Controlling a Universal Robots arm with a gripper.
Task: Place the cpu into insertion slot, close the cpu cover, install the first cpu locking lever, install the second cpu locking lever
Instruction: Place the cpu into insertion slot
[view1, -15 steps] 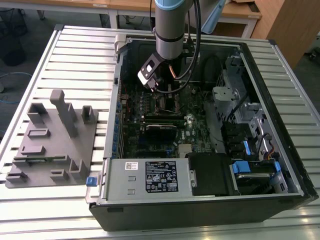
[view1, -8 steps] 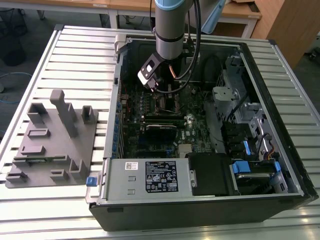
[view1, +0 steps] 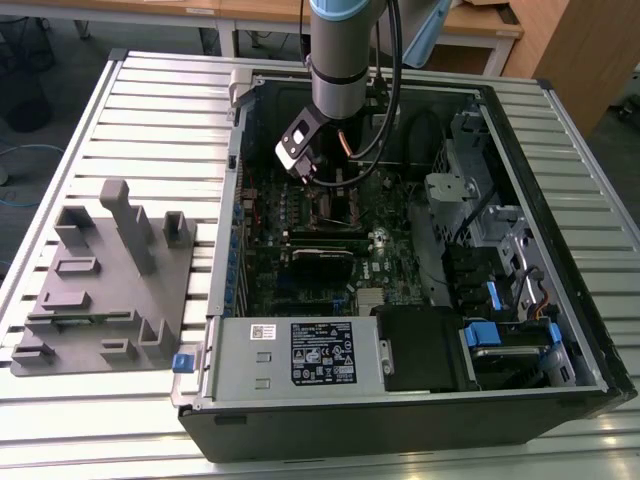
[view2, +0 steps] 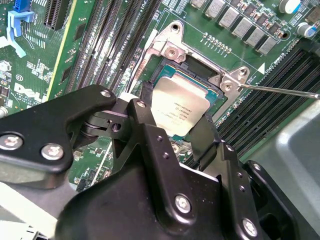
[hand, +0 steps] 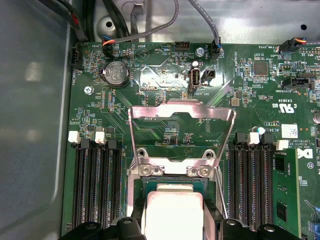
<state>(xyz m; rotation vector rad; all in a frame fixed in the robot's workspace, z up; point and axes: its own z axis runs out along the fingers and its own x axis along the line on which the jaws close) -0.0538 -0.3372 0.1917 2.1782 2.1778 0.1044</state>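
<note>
1. Fingers of the black metal tool sit on two opposite sides of the small flat square silver-grey cpu and pinch it between them.
2. Both wrist views show the cpu inside the outline of the square socket on the green motherboard. Whether it is fully seated or held just above cannot be told.
3. The first wrist view shows the cpu bright and close between the tool's two dark fingers.
4. The thin silvery cpu cover, a metal frame with a square window, stands raised open at the far edge of the socket. Bare board shows through its window.
5. A thin silvery wire lever juts out sideways from one corner of the socket, free of any catch.
6. Rows of long black memory slots flank the socket on both sides.
7. In the exterior view, the grey arm reaches down so the tool is inside the open black computer case. The case lies on the slatted metal counter and covers its middle and the exterior view's right part.
8. A silver power-supply box with a white label sits along the case's near wall.
9. A grey moulded fixture tray lies near the counter's edge at the exterior view's left, well apart from the tool.
</note>
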